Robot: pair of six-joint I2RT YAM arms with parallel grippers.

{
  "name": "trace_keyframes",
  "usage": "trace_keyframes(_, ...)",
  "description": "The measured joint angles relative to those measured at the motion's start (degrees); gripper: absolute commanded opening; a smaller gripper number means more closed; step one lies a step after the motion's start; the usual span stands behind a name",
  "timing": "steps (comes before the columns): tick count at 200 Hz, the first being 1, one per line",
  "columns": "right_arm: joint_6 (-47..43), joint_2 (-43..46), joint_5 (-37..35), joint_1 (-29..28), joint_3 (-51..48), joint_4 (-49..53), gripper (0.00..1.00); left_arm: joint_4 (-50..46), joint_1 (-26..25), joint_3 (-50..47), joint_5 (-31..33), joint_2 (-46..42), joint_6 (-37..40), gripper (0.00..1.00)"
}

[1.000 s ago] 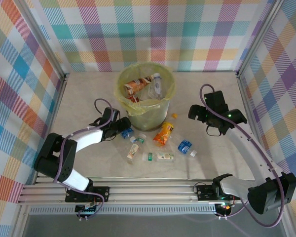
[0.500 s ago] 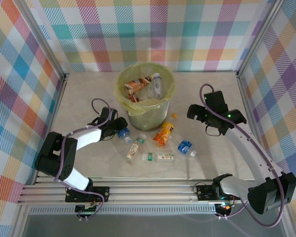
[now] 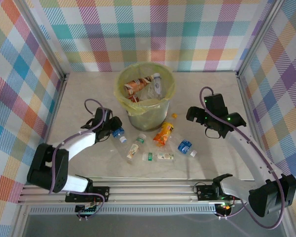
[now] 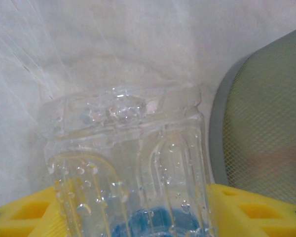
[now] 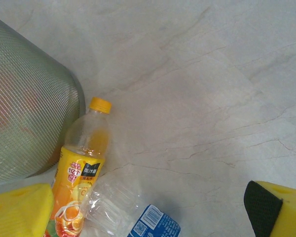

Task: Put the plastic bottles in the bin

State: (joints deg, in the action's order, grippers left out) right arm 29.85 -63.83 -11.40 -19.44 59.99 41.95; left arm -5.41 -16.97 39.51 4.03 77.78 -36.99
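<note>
Left pincer [image 3: 114,129] shifted one bottle [image 3: 120,133]; four lie loose.

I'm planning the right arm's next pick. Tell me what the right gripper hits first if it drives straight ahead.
Probably the clear blue-label bottle, just ahead of the open right gripper; the orange bottle and bin sit beside that line. Depth is unclear.
</note>
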Motion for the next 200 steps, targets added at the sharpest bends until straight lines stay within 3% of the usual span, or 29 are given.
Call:
trace_keyframes(56,-0.04,3.15,0.20,0.04,-2.97,-2.56,1.00,-9.60,0.00,2.23,7.10,-13.09,3.58,0.46)
trace_keyframes(112,-0.04,4.33,0.11,0.04,-3.82,-3.63,1.00,-17.40,0.04,12.76,12.13,-24.17,9.33,0.46)
trace_keyframes(160,0.00,4.33,0.11,0.04,-4.20,-3.78,1.00,-17.25,0.04,24.57,8.35,-23.80,14.43,0.46)
trace_keyframes(200,0.66,4.52,0.13,0.04,-4.52,-3.82,1.00,-12.63,0.04,35.36,0.22,-15.30,17.59,0.46)
